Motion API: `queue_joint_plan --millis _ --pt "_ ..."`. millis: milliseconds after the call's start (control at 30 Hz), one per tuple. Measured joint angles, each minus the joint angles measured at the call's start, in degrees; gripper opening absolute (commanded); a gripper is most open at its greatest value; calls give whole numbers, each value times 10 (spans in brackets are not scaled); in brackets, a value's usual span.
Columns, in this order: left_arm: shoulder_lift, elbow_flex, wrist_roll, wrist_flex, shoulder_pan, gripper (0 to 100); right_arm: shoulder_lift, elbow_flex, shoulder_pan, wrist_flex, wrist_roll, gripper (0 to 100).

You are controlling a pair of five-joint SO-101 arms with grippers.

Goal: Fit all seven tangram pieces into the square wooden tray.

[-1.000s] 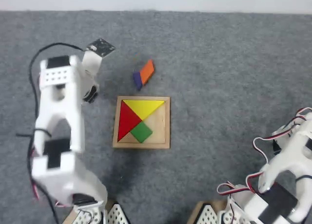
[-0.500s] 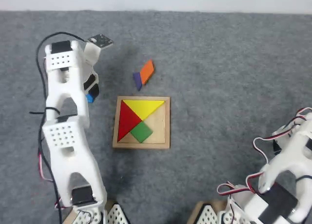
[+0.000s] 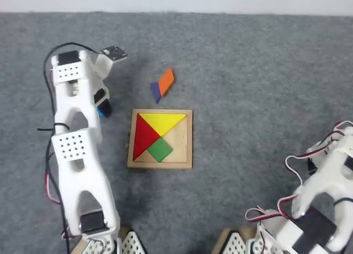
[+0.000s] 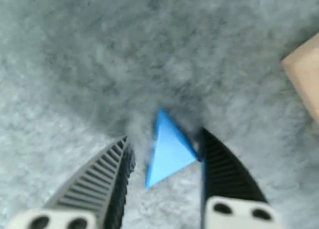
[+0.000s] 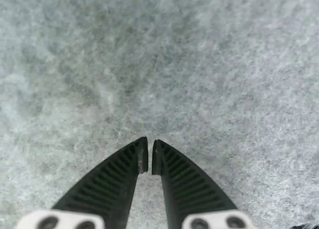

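The square wooden tray [image 3: 188, 138] lies mid-table holding a yellow triangle [image 3: 162, 122], a red triangle [image 3: 143, 137] and a green square [image 3: 160, 149]. An orange piece [image 3: 166, 79] and a purple piece [image 3: 155, 90] lie together on the carpet beyond the tray. A small blue triangle [image 4: 169, 152] rests on the carpet left of the tray. My left gripper [image 4: 163, 137] is down over it, open, with one finger [image 4: 219, 164] against the triangle's edge and the other a little apart. My right gripper [image 5: 149, 142] is shut and empty above bare carpet at the near right.
Grey carpet covers the table. A corner of the tray [image 4: 304, 74] shows close to the left gripper. The right arm [image 3: 325, 182] is folded at the near right corner, with loose cables around it.
The left arm has swung forward and lowered, bringing its gripper down around the blue triangle. The right arm and the pieces have stayed still.
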Motion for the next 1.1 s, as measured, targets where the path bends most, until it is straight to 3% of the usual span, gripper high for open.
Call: queue_joint_plan --millis 233,833,1100 --pt "0 13 -28 -1 -4 250 0 0 -1 0 0 32" --pt "-11 50 -33 6 -4 108 0 0 -2 0 0 32" --pt "-65 141 -37 0 -5 80 0 0 -2 0 0 32"
